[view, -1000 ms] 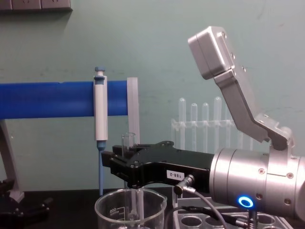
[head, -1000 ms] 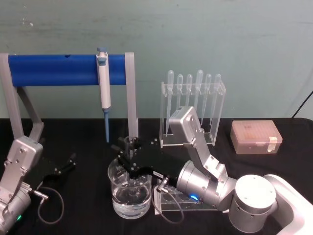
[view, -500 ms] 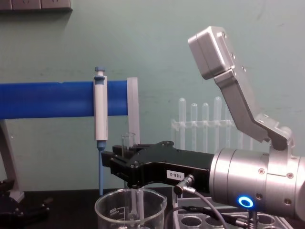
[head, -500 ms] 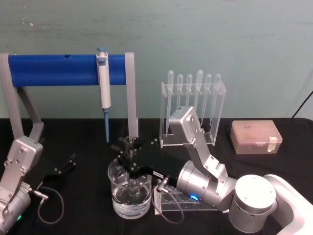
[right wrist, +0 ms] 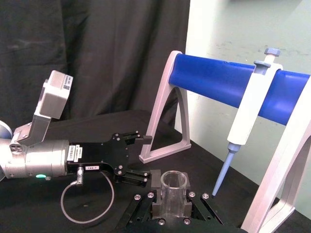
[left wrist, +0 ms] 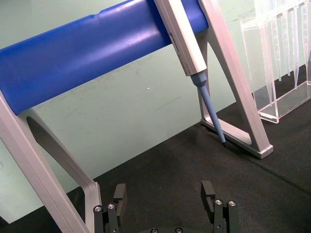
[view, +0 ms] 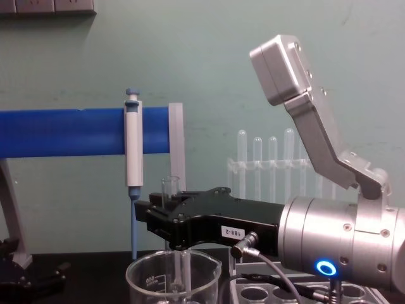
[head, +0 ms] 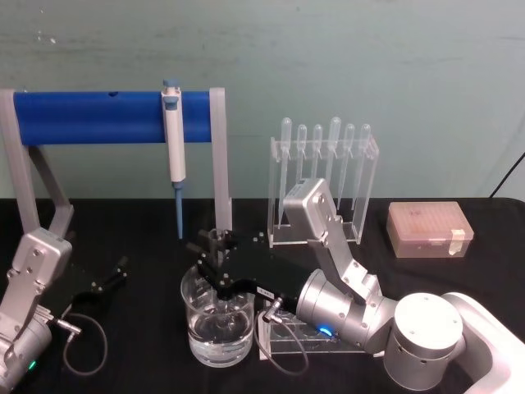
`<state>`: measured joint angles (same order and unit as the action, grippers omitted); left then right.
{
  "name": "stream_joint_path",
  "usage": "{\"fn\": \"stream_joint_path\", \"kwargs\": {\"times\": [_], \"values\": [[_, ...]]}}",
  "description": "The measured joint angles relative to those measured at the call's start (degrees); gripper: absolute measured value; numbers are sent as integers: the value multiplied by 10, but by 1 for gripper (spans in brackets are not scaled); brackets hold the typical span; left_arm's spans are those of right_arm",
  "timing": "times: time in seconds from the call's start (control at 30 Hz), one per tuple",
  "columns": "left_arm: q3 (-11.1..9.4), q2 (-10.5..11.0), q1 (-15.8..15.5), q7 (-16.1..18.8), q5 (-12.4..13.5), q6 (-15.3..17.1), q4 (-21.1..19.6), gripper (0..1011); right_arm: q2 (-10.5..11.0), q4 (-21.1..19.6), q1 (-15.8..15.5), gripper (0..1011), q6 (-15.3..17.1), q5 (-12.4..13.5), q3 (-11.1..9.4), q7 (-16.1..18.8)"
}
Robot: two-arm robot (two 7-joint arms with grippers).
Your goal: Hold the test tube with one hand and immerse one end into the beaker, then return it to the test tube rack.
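Observation:
My right gripper [head: 213,256] is shut on the test tube [head: 215,238], a clear glass tube held upright over the beaker [head: 217,324]. From the chest the tube's open rim [view: 169,182] stands above the black fingers, and its lower part shows through the beaker [view: 145,282] wall, inside the glass. The beaker holds clear water. Through the right wrist camera I look down on the test tube [right wrist: 173,193] clamped between the pads. My left gripper [head: 108,279] hangs open and empty above the black table at the left, its two fingers [left wrist: 119,194] wide apart.
A blue bar stand carries a hanging pipette [head: 173,139] just behind the beaker. A clear rack of plastic pipettes [head: 324,176] stands at the back, a tip box [head: 428,230] to the right. A tube rack [view: 272,294] lies under my right wrist.

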<state>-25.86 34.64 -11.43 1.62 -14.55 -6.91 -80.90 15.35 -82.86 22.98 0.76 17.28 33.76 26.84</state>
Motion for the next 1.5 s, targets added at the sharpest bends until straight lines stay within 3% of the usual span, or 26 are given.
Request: {"fn": "stream_joint_path", "kwargs": {"times": [1.5], "values": [[0,0,0,0,0,0,0,1000,0,0,0,217,0,0,0,0]]}}
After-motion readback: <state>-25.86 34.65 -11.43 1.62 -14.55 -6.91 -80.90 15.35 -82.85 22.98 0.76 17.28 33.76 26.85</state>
